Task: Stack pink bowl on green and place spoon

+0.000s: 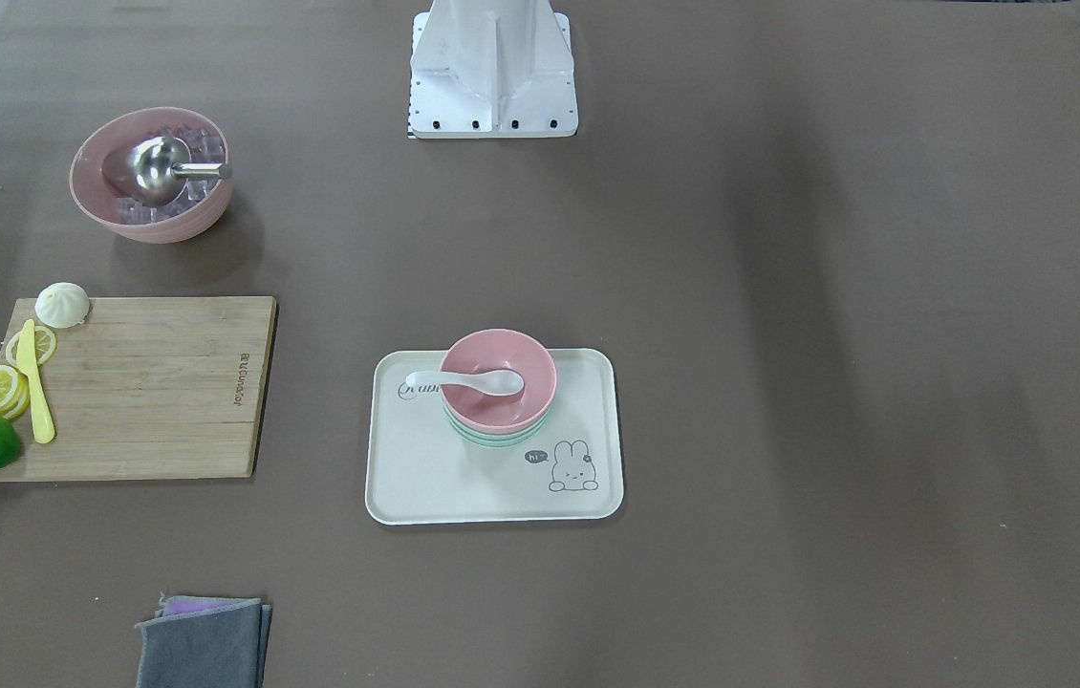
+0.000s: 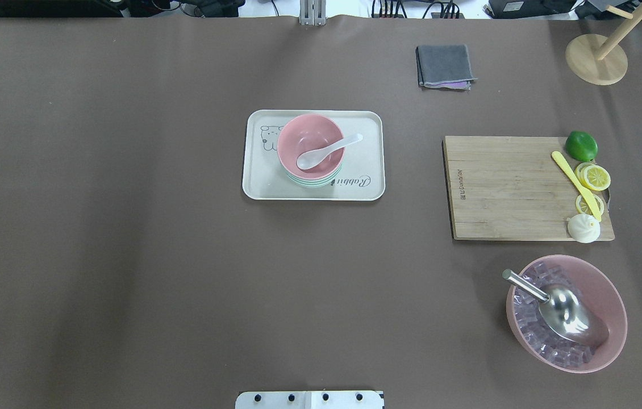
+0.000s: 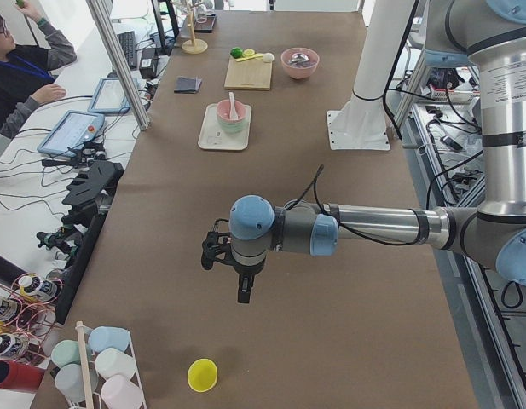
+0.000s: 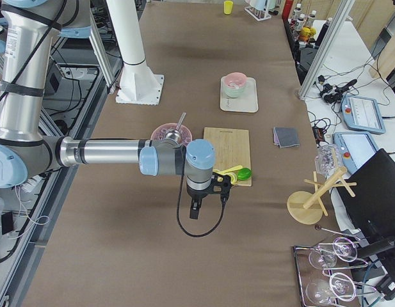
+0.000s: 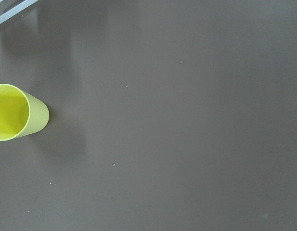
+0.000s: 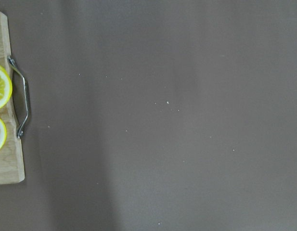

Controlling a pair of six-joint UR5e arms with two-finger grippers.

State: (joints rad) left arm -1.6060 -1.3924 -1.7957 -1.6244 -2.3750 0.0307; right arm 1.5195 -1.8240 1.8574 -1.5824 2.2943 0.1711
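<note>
Left pincer (image 3: 244, 296), right pincer (image 4: 194, 213): width cannot tell | spoon (image 1: 464, 382) in pink bowl (image 1: 500, 355)

Soft, even overhead light covers the brown bench (image 2: 128, 255) — no hard shadows, only broad dim bands lying across the cloth. In the front-facing view the ice bowl (image 1: 150, 174) throws a blurred shadow below and to its right, and the steel scoop (image 2: 568, 315) inside it carries bright glare. The pink bowl (image 2: 305, 133) leaves a faint shade on its tray (image 2: 258, 182). Both wrist views are dimmer and slightly soft; the yellow cup (image 5: 16, 111) casts a diffuse shadow. The side views are brighter, with verticals leaning at the edges.
</note>
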